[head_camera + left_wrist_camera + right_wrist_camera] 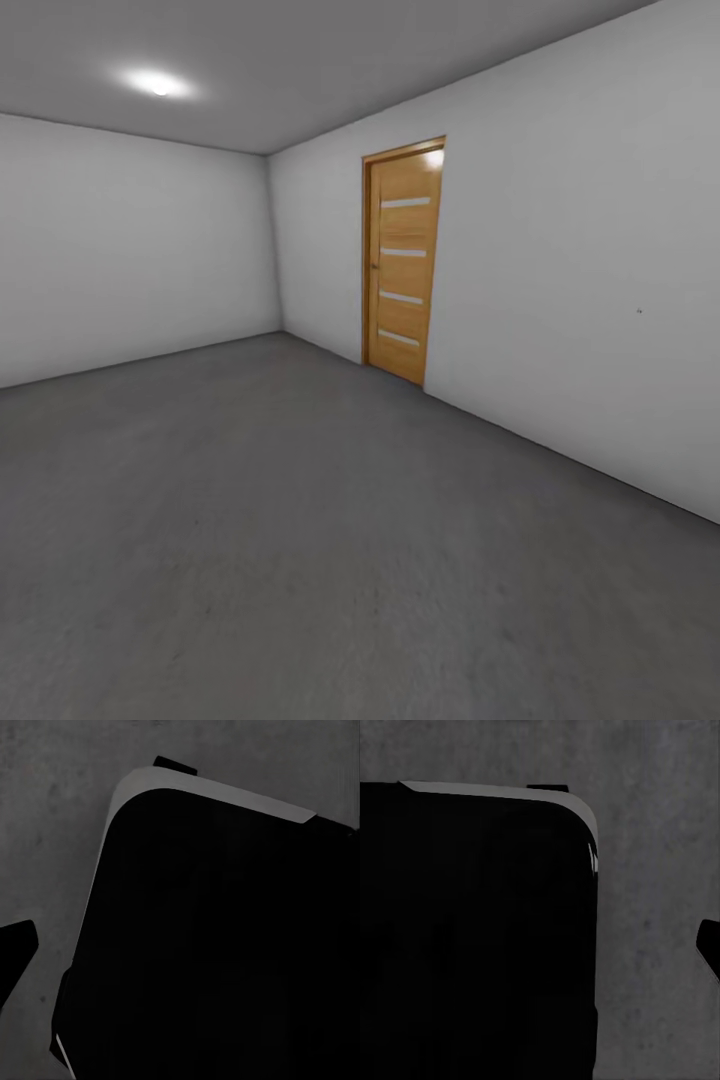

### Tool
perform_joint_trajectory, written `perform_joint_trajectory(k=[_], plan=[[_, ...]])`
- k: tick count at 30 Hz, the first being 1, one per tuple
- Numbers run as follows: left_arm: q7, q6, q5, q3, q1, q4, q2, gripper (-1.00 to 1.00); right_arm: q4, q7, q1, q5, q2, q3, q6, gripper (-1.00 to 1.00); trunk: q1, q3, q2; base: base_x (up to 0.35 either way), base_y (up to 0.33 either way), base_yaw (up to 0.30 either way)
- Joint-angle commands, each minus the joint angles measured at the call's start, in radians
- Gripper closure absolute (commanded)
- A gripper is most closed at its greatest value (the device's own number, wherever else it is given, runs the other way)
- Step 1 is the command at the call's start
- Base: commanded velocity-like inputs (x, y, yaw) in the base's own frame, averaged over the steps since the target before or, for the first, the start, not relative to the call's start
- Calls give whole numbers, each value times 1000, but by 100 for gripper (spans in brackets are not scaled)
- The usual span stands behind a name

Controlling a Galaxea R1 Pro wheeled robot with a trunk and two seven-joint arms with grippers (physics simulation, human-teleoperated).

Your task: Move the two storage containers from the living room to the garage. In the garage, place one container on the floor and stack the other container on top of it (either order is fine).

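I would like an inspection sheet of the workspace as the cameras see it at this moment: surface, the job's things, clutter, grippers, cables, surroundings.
Surface: dark grey mottled concrete floor, bare in the head view.
Job's things: nothing seen; no orange-red bin in these pictures.
Clutter: nothing seen.
Grippers: cannot tell open or shut. Both wrist views look down at the floor past a large black rounded body; a dark tip at the edge of each may be a finger, unsure.
Cables: nothing seen.
Surroundings: plain pale grey walls, closed wooden door with pale horizontal strips in the wall on the right, ceiling light on.
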Motion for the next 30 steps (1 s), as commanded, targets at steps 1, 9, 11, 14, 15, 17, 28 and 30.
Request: perform_joint_trajectory(k=[1, 9, 11, 14, 15, 17, 28, 30], plan=[[0, -1, 4, 1, 0, 0, 0, -100, 2, 0, -1, 0, 0, 0, -6, -100, 1, -1, 0, 323, 0, 0], [0, -1, 4, 1, 0, 0, 0, -100, 2, 0, -1, 0, 0, 0, -6, -100, 1, -1, 0, 323, 0, 0], [0, -1, 4, 2, 0, 0, 0, -100, 2, 0, -1, 0, 0, 0, -6, -100, 1, -1, 0, 323, 0, 0], [0, -1, 4, 2, 0, 0, 0, -100, 2, 0, -1, 0, 0, 0, -6, -100, 1, -1, 0, 323, 0, 0], [0, -1, 4, 2, 0, 0, 0, -100, 2, 0, -1, 0, 0, 0, -6, -100, 1, -1, 0, 323, 0, 0], [0, -1, 4, 2, 0, 0, 0, -100, 2, 0, -1, 0, 0, 0, -6, -100, 1, -1, 0, 323, 0, 0], [0, -1, 4, 1, 0, 0, -1, -100, 2, 0, -1, 0, 0, 0, -6, -100, 1, -1, 0, 323, 0, 0], [0, -1, 4, 2, 0, 0, -1, -100, 2, 0, -1, 0, 0, 0, -6, -100, 1, -1, 0, 323, 0, 0]])
